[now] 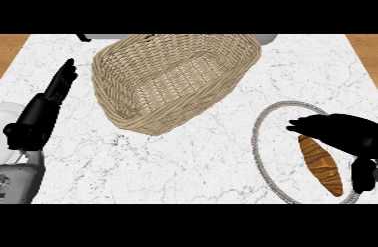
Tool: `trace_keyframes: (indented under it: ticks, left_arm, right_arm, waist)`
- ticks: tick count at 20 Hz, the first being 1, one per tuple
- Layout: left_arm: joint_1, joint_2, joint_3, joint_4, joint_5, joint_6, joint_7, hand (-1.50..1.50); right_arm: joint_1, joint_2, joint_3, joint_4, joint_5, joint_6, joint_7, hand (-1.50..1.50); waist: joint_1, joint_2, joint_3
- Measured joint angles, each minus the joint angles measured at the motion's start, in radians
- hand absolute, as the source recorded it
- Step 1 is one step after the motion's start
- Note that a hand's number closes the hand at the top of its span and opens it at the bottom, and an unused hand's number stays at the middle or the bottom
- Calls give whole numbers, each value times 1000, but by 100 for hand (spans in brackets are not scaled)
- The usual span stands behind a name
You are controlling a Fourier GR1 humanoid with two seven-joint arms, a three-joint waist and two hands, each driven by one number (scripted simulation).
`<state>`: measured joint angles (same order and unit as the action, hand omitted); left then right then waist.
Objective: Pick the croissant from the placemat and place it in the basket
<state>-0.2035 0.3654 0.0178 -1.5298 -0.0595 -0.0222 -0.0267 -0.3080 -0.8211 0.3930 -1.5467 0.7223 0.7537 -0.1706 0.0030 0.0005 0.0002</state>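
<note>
A long golden-brown croissant [322, 164] lies on a round white placemat with a grey braided rim [258, 141] at the right of the marble counter. My right hand [341, 130] hovers over the croissant's upper end, fingers bent downward and pointing left, with nothing held between them. The woven wicker basket [122, 71] sits tilted at the upper middle with nothing inside. At the left edge my left hand [53, 95] rests open, fingers straight and pointing up, their tips close to the basket's left side.
Wooden surfaces show beyond the counter at the top left [12, 43] and top right [365, 43]. A pale rounded object [9, 113] sits at the left edge behind my left forearm. Bare marble [192, 161] lies between the basket and the placemat.
</note>
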Motion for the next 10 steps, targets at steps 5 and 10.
trace_keyframes:
  ticks: [5,10]
  left_arm:
    - [6,-23,5,-27,-16,-8,27,0]
    - [6,-41,19,-29,-33,-21,28,0]
  right_arm:
    - [13,37,-14,59,87,-60,-72,-150]
    - [51,87,-45,73,147,-76,-96,-150]
  waist:
    - [0,0,0]
    - [-2,0,0]
